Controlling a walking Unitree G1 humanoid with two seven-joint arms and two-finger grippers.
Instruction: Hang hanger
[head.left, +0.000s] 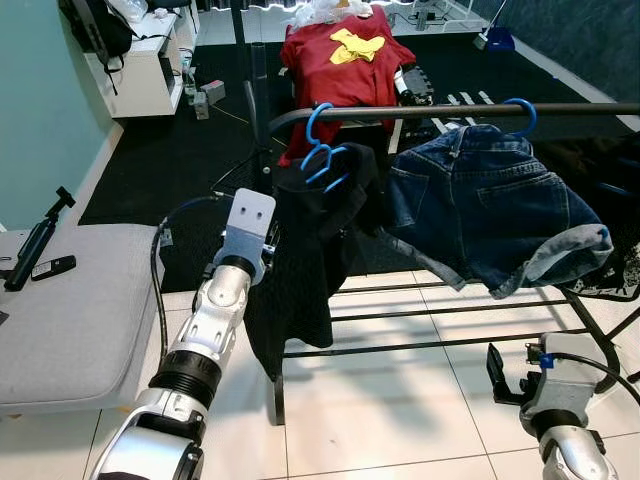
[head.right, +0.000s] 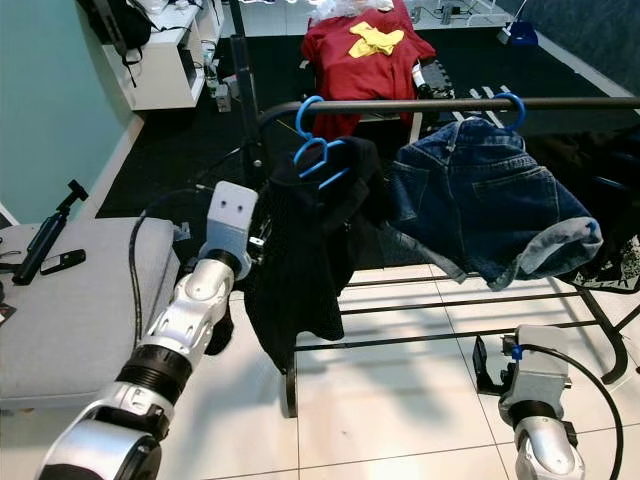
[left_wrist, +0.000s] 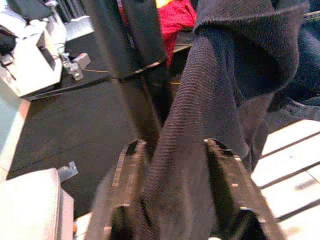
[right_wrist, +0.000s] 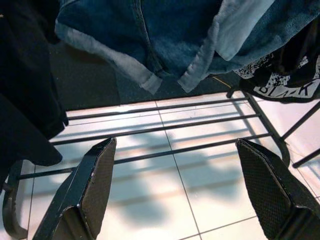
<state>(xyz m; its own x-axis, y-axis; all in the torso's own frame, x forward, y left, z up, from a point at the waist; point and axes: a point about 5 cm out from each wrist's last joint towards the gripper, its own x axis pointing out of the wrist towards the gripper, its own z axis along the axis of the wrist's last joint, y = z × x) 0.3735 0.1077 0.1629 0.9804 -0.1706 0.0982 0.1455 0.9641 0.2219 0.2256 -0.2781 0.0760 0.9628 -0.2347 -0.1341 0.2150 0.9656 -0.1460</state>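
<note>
A black garment (head.left: 310, 260) hangs on a blue hanger (head.left: 322, 150) hooked over the dark rail (head.left: 420, 112) of a clothes rack. My left gripper (left_wrist: 172, 145) is raised to the garment's left edge, with the black cloth bunched between its two fingers (left_wrist: 127, 175). In the eye views its wrist block (head.left: 246, 225) hides the fingers. Denim shorts (head.left: 480, 210) hang on a second blue hanger (head.left: 522, 112) further right on the rail. My right gripper (right_wrist: 175, 145) is low over the tiled floor in front of the rack, open with nothing between its fingers.
The rack's lower bars (head.left: 420, 345) run just above the floor. A grey cushion (head.left: 80, 310) at the left holds a remote (head.left: 50, 267) and a black handle (head.left: 35, 245). Behind the rack are a red shirt (head.left: 345, 60), a white shelf (head.left: 140, 70) and a black rug (head.left: 180, 160).
</note>
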